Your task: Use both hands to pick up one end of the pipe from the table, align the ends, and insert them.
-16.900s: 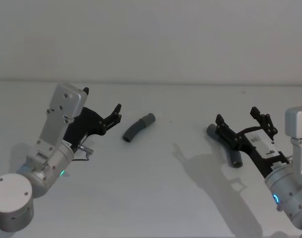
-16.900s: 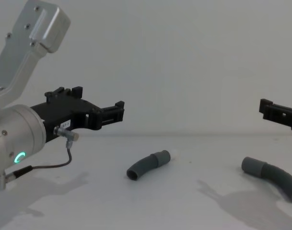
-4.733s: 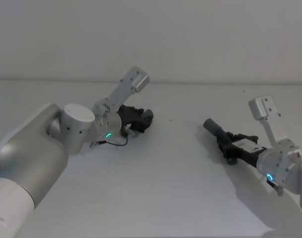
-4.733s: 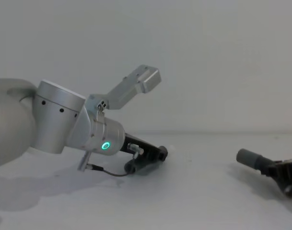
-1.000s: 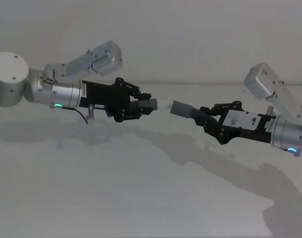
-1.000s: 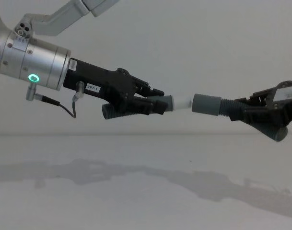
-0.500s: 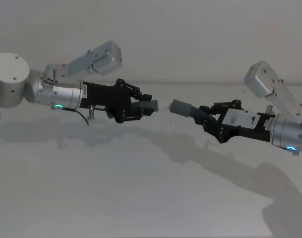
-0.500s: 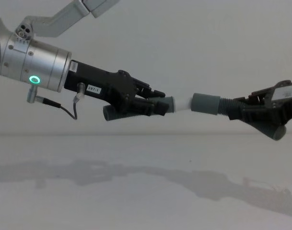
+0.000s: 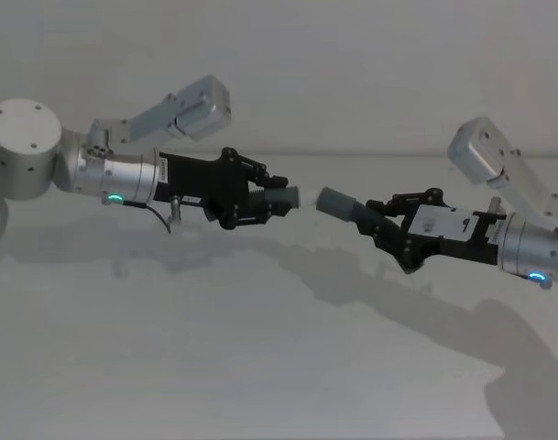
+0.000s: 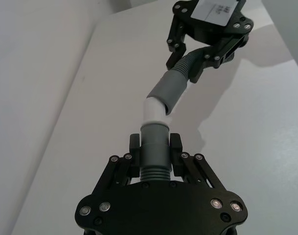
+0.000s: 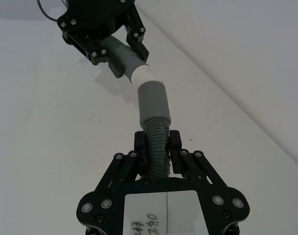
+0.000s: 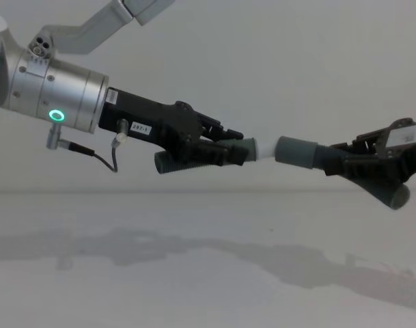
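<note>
Both hands hold a pipe piece in the air above the table (image 9: 260, 367). My left gripper (image 9: 269, 200) (image 12: 228, 147) is shut on a ribbed dark grey piece (image 10: 154, 164) whose grey cuff (image 12: 246, 150) carries a white tip (image 12: 266, 150). Facing it, my right gripper (image 9: 377, 226) (image 12: 330, 162) is shut on the other ribbed piece (image 11: 157, 147). That piece's wider grey cuff (image 12: 296, 152) (image 11: 152, 100) meets the white tip (image 10: 152, 110) at its mouth. Seen from the left wrist, the two ends join at a slight angle.
The table (image 12: 194, 287) below carries only the arms' shadows. A pale wall (image 9: 352, 73) rises behind it. A thin black cable (image 12: 102, 158) loops under the left arm.
My left gripper has shifted right with its piece, closing the small gap; the white tip now touches the right piece's cuff. The right gripper has barely moved.
</note>
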